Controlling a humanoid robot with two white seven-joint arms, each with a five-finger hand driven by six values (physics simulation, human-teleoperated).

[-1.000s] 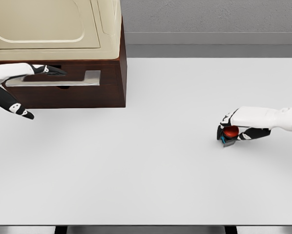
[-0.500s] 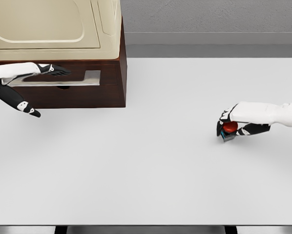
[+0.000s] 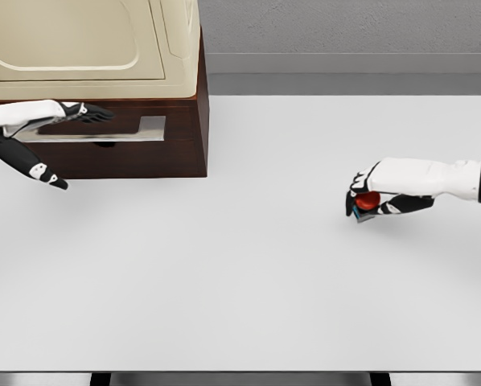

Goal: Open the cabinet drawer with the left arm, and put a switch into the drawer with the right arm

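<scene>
One cabinet point(image 3: 104, 88) stands at the table's point(image 3: 248, 289) far left corner. The left hand point(image 3: 43, 129), fingers spread and empty, reaches across its one drawer handle point(image 3: 136, 129). Well right of the cabinet, the right hand point(image 3: 373, 195) clasps one red switch point(image 3: 367, 201).

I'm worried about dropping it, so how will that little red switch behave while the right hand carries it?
The switch looks small and rigid, probably light. Its rounded red top could slip, though the right hand wraps it closely.
</scene>
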